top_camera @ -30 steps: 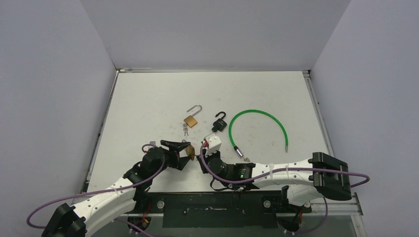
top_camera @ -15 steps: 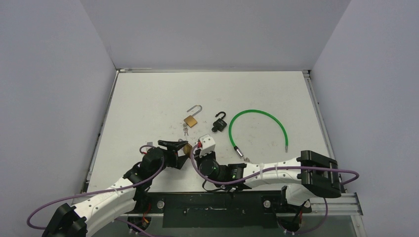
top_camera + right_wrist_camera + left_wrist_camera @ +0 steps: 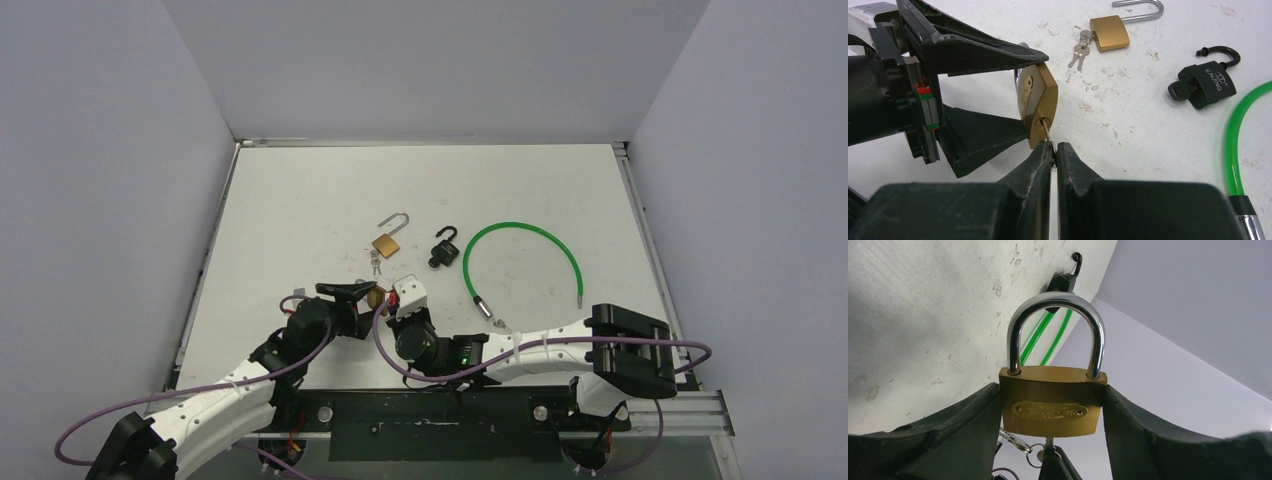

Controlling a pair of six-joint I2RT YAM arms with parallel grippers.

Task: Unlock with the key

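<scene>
Right gripper shifted left; table scuffed.

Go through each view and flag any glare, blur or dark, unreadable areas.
Top external: even, diffuse light, faint shadows, held brass padlock tiny. Left wrist: bright streaks of glare on the shackle, jaws dark and featureless. Right wrist: own jaws loom dark and slightly soft at the bottom; key and keyhole sharp.

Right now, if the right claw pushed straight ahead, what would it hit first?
The brass padlock clamped in the left claw. The right claw pinches a key whose tip already sits at the keyhole, so that padlock is directly ahead.
</scene>
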